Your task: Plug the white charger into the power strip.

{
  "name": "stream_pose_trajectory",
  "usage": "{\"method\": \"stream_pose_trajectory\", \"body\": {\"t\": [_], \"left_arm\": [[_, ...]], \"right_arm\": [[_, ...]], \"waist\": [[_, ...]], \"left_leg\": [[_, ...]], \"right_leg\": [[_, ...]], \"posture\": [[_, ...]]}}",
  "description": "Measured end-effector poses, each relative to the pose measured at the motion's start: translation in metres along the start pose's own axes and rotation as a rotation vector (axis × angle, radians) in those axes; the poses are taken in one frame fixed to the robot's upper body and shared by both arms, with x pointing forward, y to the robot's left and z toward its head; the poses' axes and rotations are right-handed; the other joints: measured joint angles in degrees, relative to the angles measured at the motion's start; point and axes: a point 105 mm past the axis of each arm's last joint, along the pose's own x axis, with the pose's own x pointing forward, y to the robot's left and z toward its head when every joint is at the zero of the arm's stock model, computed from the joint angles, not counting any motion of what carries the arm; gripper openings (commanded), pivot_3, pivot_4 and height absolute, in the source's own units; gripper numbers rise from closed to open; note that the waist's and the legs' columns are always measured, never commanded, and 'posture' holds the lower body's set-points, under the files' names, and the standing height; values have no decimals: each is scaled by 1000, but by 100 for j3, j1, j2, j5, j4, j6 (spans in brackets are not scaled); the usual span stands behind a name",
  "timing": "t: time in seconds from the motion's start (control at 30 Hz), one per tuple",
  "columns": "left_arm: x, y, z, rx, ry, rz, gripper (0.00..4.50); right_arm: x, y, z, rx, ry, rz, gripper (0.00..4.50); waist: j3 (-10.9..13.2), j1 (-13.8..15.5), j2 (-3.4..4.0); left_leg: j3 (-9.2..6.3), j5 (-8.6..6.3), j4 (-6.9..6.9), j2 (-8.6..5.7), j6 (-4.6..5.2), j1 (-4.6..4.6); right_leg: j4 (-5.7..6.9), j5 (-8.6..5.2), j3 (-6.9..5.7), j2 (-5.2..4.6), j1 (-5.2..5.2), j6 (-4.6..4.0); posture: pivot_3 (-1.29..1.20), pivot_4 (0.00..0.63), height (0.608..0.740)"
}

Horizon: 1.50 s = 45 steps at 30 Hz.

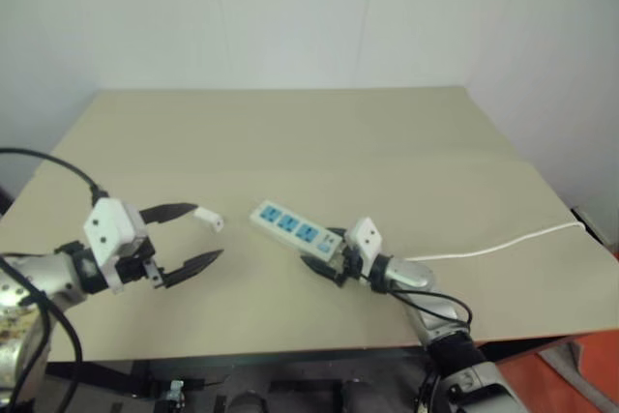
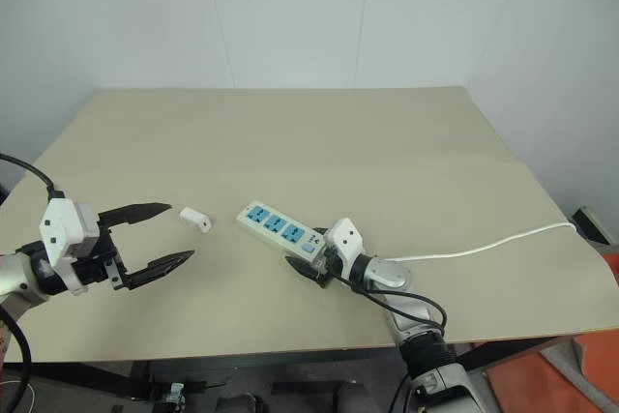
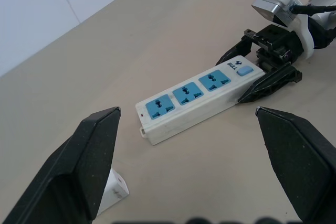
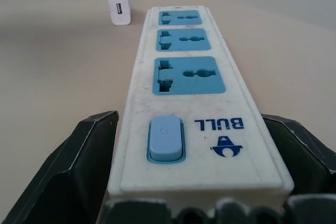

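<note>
Well in from the near edge of the tabletop (image 2: 290, 132), the right end effector (image 2: 311, 264) lay low with its black fingers spread wide on either side of the switch end of the power strip (image 2: 280, 231). In the right wrist view a finger (image 4: 68, 171) stood at each side of the strip, seemingly close against it, though whether they pressed on it could not be made out. From the head views that end of the strip was partly hidden by the end effector body, and the fingers showed only as dark tips beneath it. The thin white cord (image 2: 484, 247) ran away to the right and was cut off at the tabletop edge. On the left, the left end effector (image 2: 145, 237) hovered open, holding nothing. The white charger (image 2: 195, 219) lay on the tabletop just beyond its fingertips, between it and the far end of the strip, apart from both. In the left wrist view the charger was half hidden behind one finger (image 3: 79, 166). Its prongs could not be made out.
</note>
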Motion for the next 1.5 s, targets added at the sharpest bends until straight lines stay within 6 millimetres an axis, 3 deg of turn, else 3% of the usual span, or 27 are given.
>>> {"method": "stream_pose_trajectory", "body": {"t": [0.17,0.33,0.6,0.9,1.07,1.27,1.5], "left_arm": [[0,0,0,2,-2,-1,4500],[2,0,2,5,-7,-7,4500],[5,4,2,10,-5,-19,4500],[21,42,9,122,25,-93,4500],[31,63,13,171,56,-133,4500],[42,96,20,305,189,-216,4500],[49,96,7,476,376,-482,4500]], "right_arm": [[0,0,0,5,10,1,4481],[0,0,0,3,19,4,3415],[1,0,1,3,13,33,3420],[-4,-17,8,-81,29,162,3420],[-24,-32,8,-111,39,208,3420],[-33,-12,9,-124,14,411,3420],[-21,3,8,-145,-29,516,3420]], "waist": [[-2,6,-2],[-4,7,-4],[-4,5,-5],[-1,8,-1],[4,83,-2],[5,73,-1],[7,37,3]], "left_leg": [[0,0,0,0,0,1],[0,0,0,0,0,1],[0,0,0,0,0,2],[0,0,-3,-2,0,-25],[0,0,0,-3,0,-29],[-1,0,6,-4,1,-28],[-2,0,9,-4,1,-32]], "right_leg": [[-1,0,0,0,1,1],[-1,0,0,0,1,0],[0,-3,-1,0,1,6],[-3,13,-1,0,-22,-22],[-4,14,-4,0,-21,-22],[0,14,-2,4,-21,-21],[3,15,-2,6,-23,-22]], "posture": [[0,150,740],[0,150,740],[0,150,740],[0,150,740],[0,150,740],[0,150,740],[0,150,740]]}}
